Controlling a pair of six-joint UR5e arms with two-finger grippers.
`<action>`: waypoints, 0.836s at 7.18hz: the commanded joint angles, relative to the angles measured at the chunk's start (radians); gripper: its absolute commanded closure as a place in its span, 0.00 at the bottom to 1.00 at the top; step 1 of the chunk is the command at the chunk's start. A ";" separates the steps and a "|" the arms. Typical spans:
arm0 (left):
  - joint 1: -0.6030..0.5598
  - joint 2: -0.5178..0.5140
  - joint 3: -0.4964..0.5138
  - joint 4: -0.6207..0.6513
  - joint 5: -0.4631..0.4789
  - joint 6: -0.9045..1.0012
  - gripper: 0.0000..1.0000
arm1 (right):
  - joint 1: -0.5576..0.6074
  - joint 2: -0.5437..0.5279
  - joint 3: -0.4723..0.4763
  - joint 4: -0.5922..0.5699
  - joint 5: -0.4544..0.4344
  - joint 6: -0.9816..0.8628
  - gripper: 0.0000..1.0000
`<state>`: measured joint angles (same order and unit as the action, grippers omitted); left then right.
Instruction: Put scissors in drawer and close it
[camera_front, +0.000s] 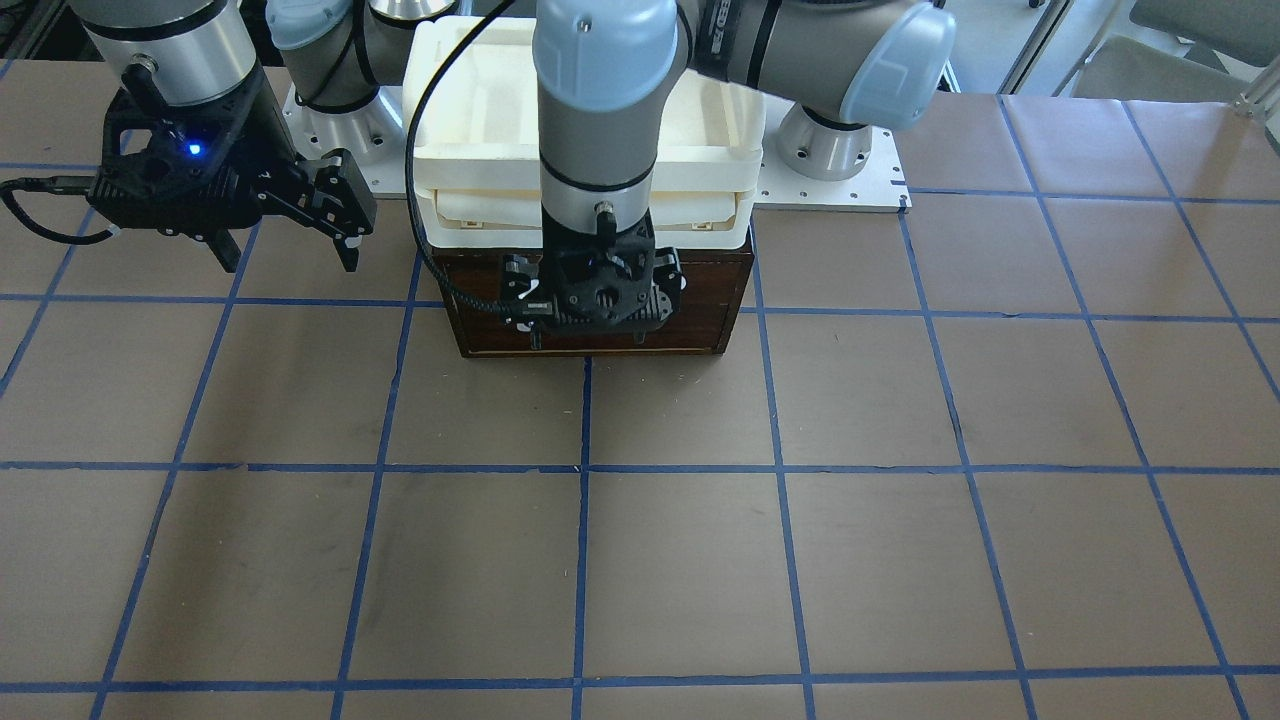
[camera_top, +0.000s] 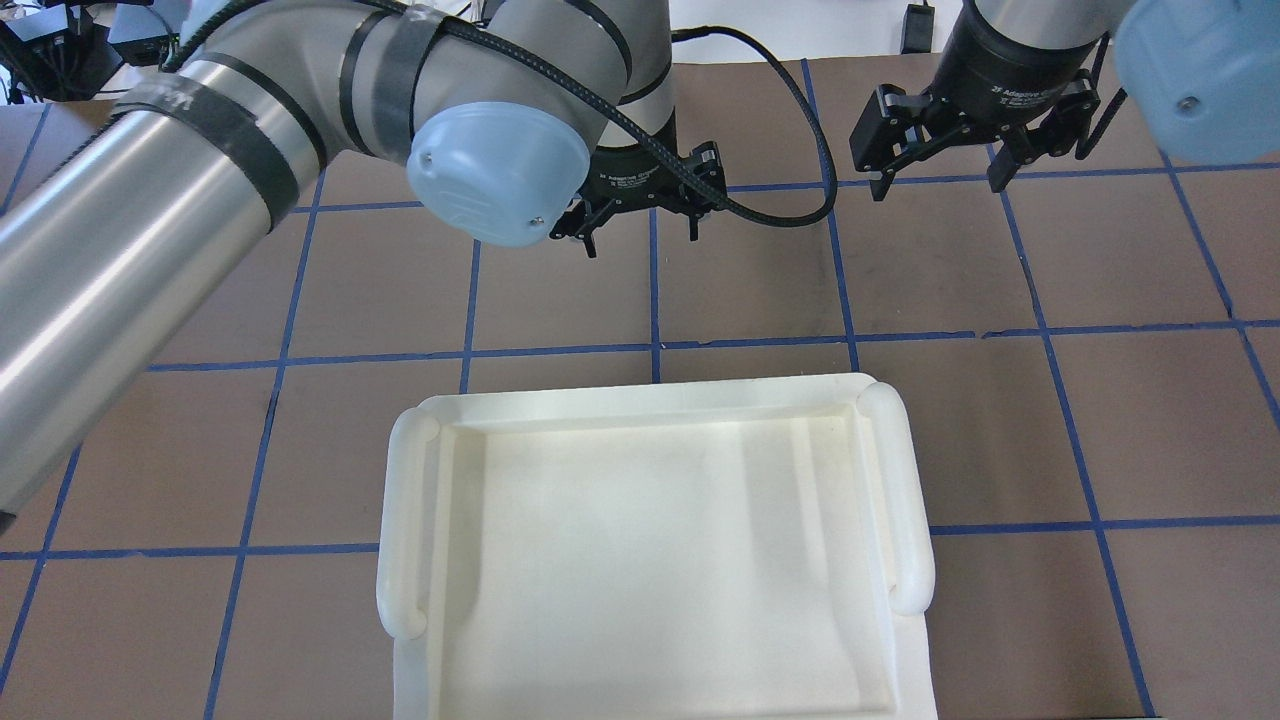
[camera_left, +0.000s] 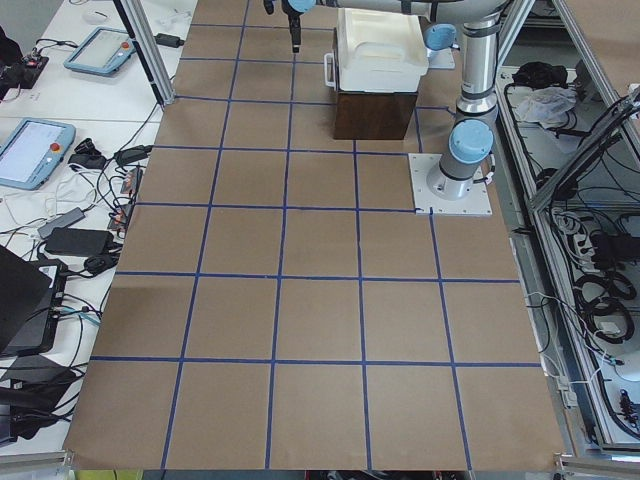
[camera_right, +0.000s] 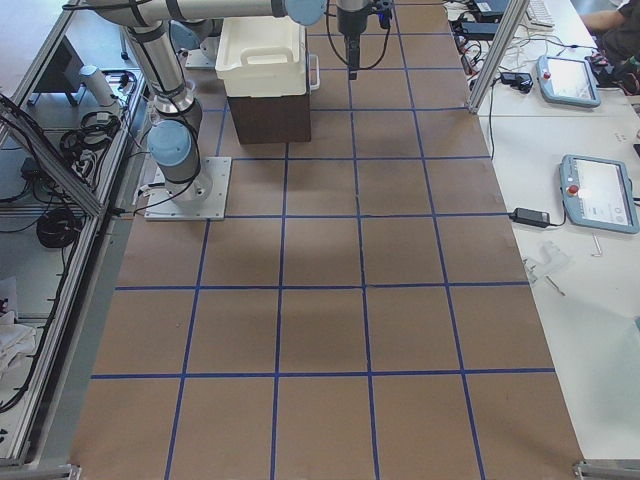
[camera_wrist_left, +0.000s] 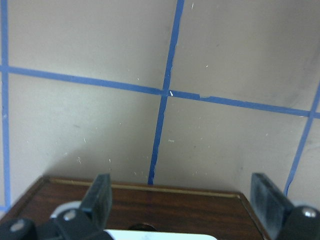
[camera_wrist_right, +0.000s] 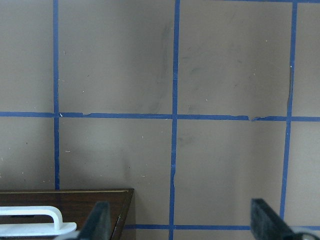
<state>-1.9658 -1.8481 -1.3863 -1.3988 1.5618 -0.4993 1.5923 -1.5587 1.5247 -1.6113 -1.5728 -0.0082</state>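
Gridded counter (camera_front: 900, 500) shows no scissors and the drawer (camera_front: 640, 335) looks shut, so left hand (camera_top: 641, 232) and right hand (camera_top: 938, 172), both spread apart, likely just withdraw.

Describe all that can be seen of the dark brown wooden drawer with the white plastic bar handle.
The dark brown wooden drawer has a glossy front edged by a thin pale line and a white plastic bar handle. No interior shows, so it looks shut. It sits on the brown paper-covered table, under the cream-white plastic tray unit. The open left gripper hangs at its front; contact cannot be told.
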 joint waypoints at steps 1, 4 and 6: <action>0.011 0.108 -0.003 -0.070 0.006 0.063 0.00 | 0.000 0.000 0.000 0.004 -0.003 0.001 0.00; 0.031 0.157 -0.014 -0.149 0.009 0.085 0.00 | 0.000 0.000 0.005 -0.001 -0.001 -0.001 0.00; 0.124 0.205 -0.002 -0.237 0.007 0.085 0.00 | 0.000 -0.003 0.021 0.019 -0.004 0.004 0.00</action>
<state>-1.9002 -1.6754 -1.3922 -1.5804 1.5714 -0.4198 1.5923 -1.5596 1.5339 -1.6032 -1.5755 -0.0056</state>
